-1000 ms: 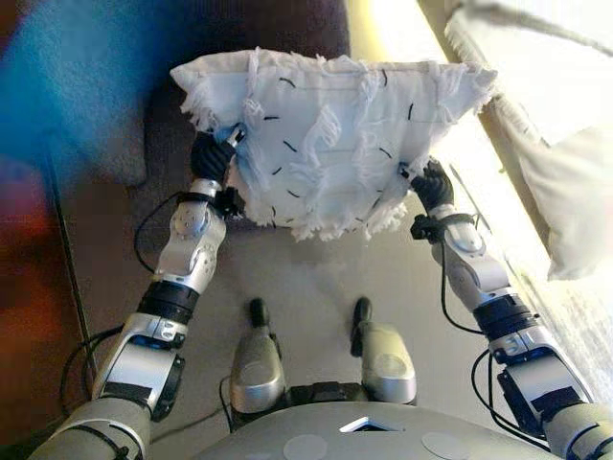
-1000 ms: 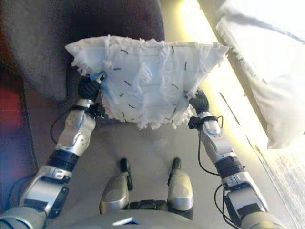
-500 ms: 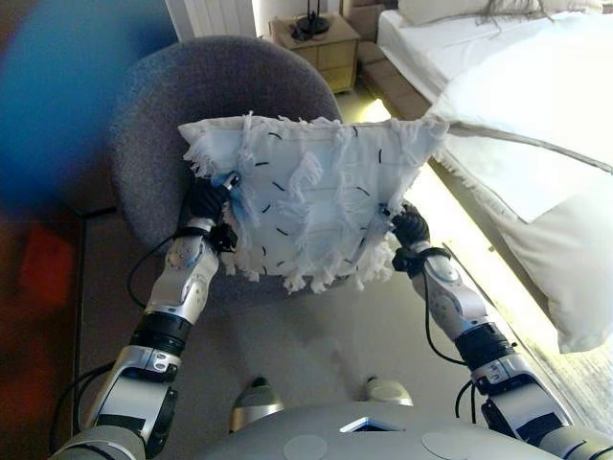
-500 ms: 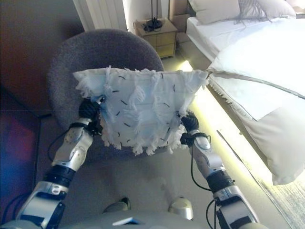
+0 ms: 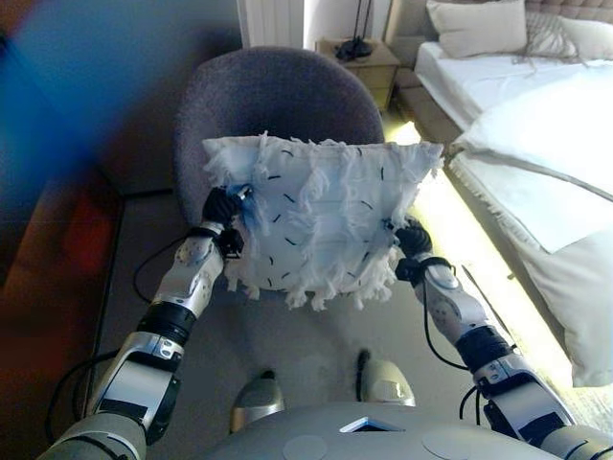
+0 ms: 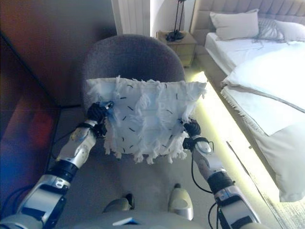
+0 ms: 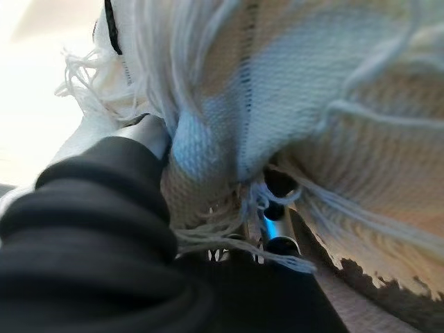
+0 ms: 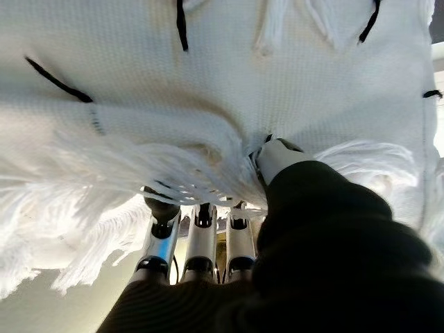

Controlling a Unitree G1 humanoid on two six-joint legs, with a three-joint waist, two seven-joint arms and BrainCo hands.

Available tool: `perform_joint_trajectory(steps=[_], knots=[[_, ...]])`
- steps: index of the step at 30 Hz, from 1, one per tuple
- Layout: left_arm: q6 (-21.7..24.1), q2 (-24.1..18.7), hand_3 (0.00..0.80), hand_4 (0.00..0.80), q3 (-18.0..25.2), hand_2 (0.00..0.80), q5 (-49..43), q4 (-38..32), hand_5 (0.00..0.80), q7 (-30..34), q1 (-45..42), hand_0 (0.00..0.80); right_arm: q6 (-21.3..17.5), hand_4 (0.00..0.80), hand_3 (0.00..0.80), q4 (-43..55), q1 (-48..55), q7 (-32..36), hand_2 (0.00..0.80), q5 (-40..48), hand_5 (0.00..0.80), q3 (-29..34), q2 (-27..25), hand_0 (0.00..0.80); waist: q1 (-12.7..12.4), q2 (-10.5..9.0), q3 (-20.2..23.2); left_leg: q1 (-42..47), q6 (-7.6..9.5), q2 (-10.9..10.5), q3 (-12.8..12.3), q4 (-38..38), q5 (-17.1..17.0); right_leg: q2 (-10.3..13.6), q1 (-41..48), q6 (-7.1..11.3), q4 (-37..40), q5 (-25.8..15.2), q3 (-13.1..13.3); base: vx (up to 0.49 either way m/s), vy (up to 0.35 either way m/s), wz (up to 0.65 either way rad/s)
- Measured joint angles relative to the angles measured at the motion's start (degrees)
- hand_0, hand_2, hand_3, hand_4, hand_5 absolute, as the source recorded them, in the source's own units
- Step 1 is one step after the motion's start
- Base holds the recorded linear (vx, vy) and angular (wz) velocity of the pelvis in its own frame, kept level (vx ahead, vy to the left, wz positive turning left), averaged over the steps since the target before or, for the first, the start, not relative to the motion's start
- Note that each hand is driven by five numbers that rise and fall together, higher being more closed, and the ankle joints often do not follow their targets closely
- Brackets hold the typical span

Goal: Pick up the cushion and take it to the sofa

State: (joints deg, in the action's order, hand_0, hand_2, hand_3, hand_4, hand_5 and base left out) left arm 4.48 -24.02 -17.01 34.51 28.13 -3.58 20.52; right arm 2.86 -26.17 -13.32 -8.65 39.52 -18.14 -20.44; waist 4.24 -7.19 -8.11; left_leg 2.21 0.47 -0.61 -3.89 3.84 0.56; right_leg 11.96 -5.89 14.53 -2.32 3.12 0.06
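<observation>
A white fringed cushion (image 5: 321, 216) with short black dashes hangs upright in the air between my two hands. My left hand (image 5: 222, 206) grips its left edge; in the left wrist view the thumb (image 7: 149, 132) and the fingers (image 7: 277, 232) pinch the cloth. My right hand (image 6: 192, 128) holds the right edge, with its thumb (image 8: 274, 156) pressed into the cloth and its fingers (image 8: 201, 239) under the fringe. Directly behind the cushion stands a round grey upholstered seat (image 5: 278, 96), its back towards the wall.
A bed with a white duvet (image 5: 546, 144) and pillows runs along the right, with a lit strip (image 5: 450, 220) at its base. A wooden nightstand (image 6: 178, 40) with a lamp stands behind the seat. A dark wall (image 6: 52, 52) closes the left.
The whole picture has shifted: the camera now looks further up and takes in the whole seat, the nightstand and the bed. Both hands keep the same hold on the cushion.
</observation>
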Motion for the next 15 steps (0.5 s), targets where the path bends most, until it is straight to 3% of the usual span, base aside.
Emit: perform_joint_trajectory(steps=[1, 2, 4, 7, 9, 10, 11, 13, 15], knots=[[-0.1, 1.6, 0.8, 0.8, 0.9, 0.8, 0.0, 0.8, 0.8, -0.3, 0.2, 0.8, 0.3, 0.8, 0.8, -0.8, -1.1, 1.3, 0.8, 0.5, 0.8, 0.4, -1.6, 0.8, 1.3, -0.26, -1.6, -1.8, 1.03, -0.4, -1.5, 12.0, 5.1, 0.4, 0.6, -2.2, -1.0, -6.2, 0.5, 0.424, -0.106, 0.44], [-0.2, 3.6, 0.8, 0.8, 0.8, 0.8, -0.1, 1.0, 0.8, -0.4, -0.6, 0.8, 0.6, 0.8, 0.8, -1.2, -1.0, 1.5, 0.8, 0.6, 0.8, 0.9, -3.1, 0.8, 1.6, 0.98, -2.1, -1.1, -0.53, 0.1, -1.8, 13.6, 8.5, -0.2, -0.3, -2.45, -3.8, -6.5, -0.1, 0.419, -0.109, -0.04], [-0.4, 4.8, 0.8, 0.8, 1.8, 0.8, -1.4, 1.0, 0.8, -0.6, -3.2, 0.8, 2.3, 0.8, 0.8, -1.6, -1.1, 3.3, 0.8, 0.5, 0.8, 0.7, -4.1, 0.8, 0.9, 1.27, -2.0, 2.3, -1.2, 1.0, -4.8, 10.7, 8.8, 0.7, -1.6, -2.74, -5.9, -6.5, -2.3, 0.435, -0.122, -0.85], [-0.4, 3.7, 0.8, 0.8, 2.6, 0.8, -2.4, 0.2, 0.8, -1.7, -3.5, 0.8, 2.5, 0.8, 0.8, -1.5, -1.7, 5.9, 0.8, 0.5, 0.8, 0.7, -3.7, 0.8, 1.2, 0.48, -1.2, 3.9, -3.34, 4.7, -7.2, 10.1, 10.0, -1.2, -2.8, -3.99, -11.2, -6.3, -6.0, 0.457, -0.161, -0.64], [-0.4, 4.0, 0.8, 0.8, 2.5, 0.8, -2.3, 0.0, 0.8, -2.9, -3.7, 0.8, 3.3, 0.8, 0.8, -1.5, -1.7, 6.2, 0.8, 0.5, 0.8, 0.3, -3.9, 0.8, 1.8, 1.74, 0.4, 5.1, -6.41, 8.3, -7.3, 9.5, 10.5, -5.1, -1.8, -8.64, -11.2, -4.9, -6.5, 0.351, -0.251, -0.24], [-0.4, 4.0, 0.8, 0.8, 2.5, 0.8, -2.3, -0.1, 0.8, -3.3, -3.7, 0.8, 3.5, 0.8, 0.8, -1.5, -2.0, 6.4, 0.8, 0.5, 0.8, 0.0, -4.3, 0.8, 2.2, 2.31, 1.6, 5.2, -7.51, 9.2, -7.2, 10.1, 10.5, -6.9, -2.0, -11.86, -11.1, -4.6, -6.9, 0.357, -0.295, -0.09], [-0.3, 3.8, 0.8, 0.8, 2.5, 0.8, -2.3, -0.1, 0.8, -3.6, -2.6, 0.8, 3.7, 0.8, 0.8, -1.6, -3.3, 6.6, 0.8, 0.5, 0.8, -0.5, -5.0, 0.8, 2.9, 2.65, 1.7, 3.1, -8.97, 11.1, -7.2, 15.8, 11.6, -8.2, -2.3, -14.41, -12.1, -3.6, -6.7, 0.328, -0.284, -0.14], [-0.3, 4.0, 0.8, 0.8, 2.6, 0.8, -2.2, -0.1, 0.8, -4.4, -1.9, 0.8, 4.4, 0.8, 0.8, -1.6, -4.6, 7.3, 0.8, 0.5, 0.8, -0.6, -6.0, 0.8, 2.1, 2.3, 1.9, -2.2, -9.02, 13.1, -5.7, 28.3, 8.4, -9.4, -1.6, -16.04, -12.8, -2.1, -6.9, 0.248, -0.209, -0.39], [-0.4, 4.2, 0.8, 0.8, 2.6, 0.8, -2.2, -0.1, 0.8, -4.8, -1.9, 0.8, 4.4, 0.8, 0.8, -1.6, -5.0, 7.5, 0.8, 0.6, 0.8, -0.6, -6.2, 0.8, 1.1, 2.18, 2.0, -4.5, -8.85, 13.7, -4.0, 34.8, 2.3, -9.5, 0.9, -16.96, -11.6, -1.4, -7.1, 0.214, -0.098, -0.38]])
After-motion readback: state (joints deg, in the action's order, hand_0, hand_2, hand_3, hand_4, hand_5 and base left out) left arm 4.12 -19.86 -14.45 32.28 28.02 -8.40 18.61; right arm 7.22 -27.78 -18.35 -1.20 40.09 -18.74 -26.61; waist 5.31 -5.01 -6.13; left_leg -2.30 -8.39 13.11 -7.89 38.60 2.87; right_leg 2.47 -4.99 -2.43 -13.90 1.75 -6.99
